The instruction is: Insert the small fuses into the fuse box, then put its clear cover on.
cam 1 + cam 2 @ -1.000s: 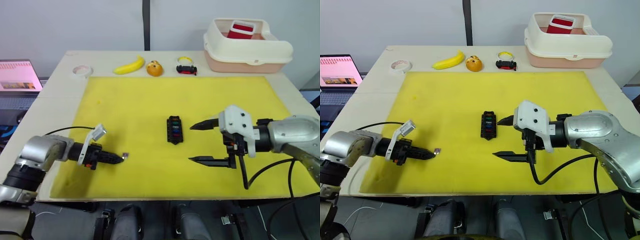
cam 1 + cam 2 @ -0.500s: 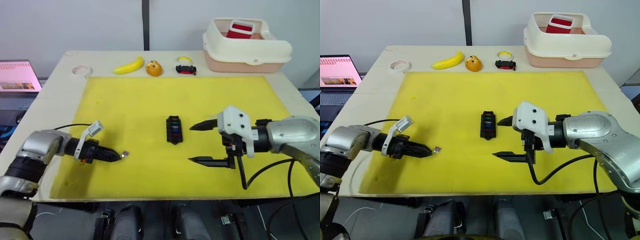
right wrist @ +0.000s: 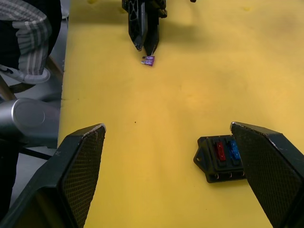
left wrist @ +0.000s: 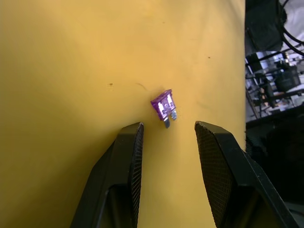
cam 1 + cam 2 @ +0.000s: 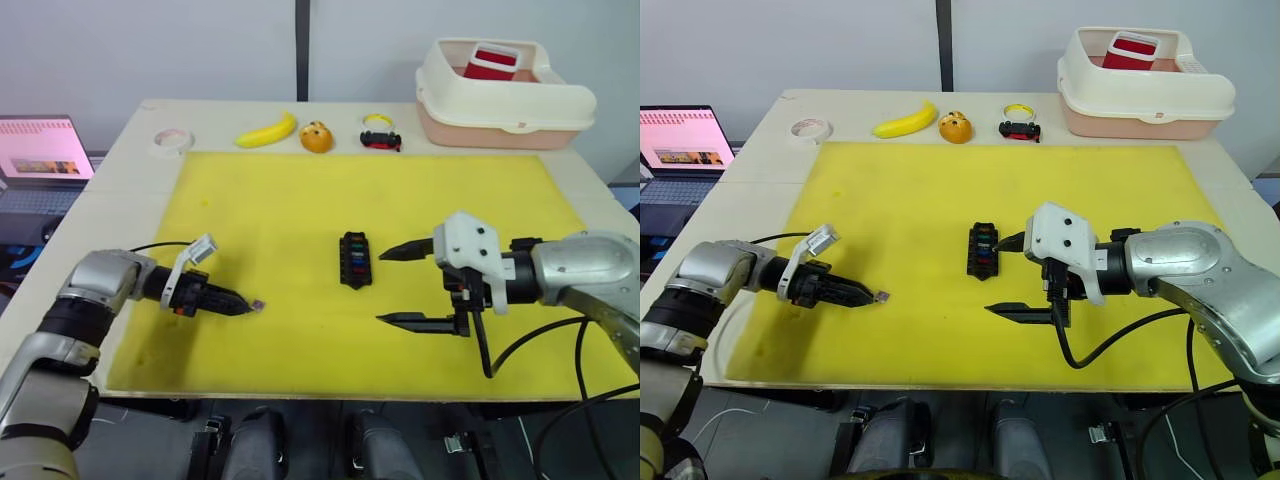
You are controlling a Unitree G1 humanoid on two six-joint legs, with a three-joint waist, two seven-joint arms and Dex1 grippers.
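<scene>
A small purple fuse (image 4: 164, 103) lies flat on the yellow mat (image 5: 270, 200), toward its front left. My left gripper (image 4: 168, 127) is low over the mat with its fingers a little apart; the fuse sits just beyond the fingertips (image 5: 243, 305), not between them. The black fuse box (image 5: 354, 260) rests at the mat's middle with red, blue and green fuses in its slots. To the right of the box, my right gripper (image 5: 402, 286) hangs wide open, holding nothing. The clear cover is out of view.
Along the table's far edge lie a tape roll (image 5: 170, 140), a banana (image 5: 266, 130), an orange (image 5: 317, 137) and a small toy car (image 5: 380, 138). A cream lidded bin (image 5: 505, 95) stands at the back right, and a laptop (image 5: 45, 150) off the table's left.
The camera has shifted slightly. My left forearm has swung in and the gripper now points more squarely at the purple fuse. The right arm and fuse box stay put.
</scene>
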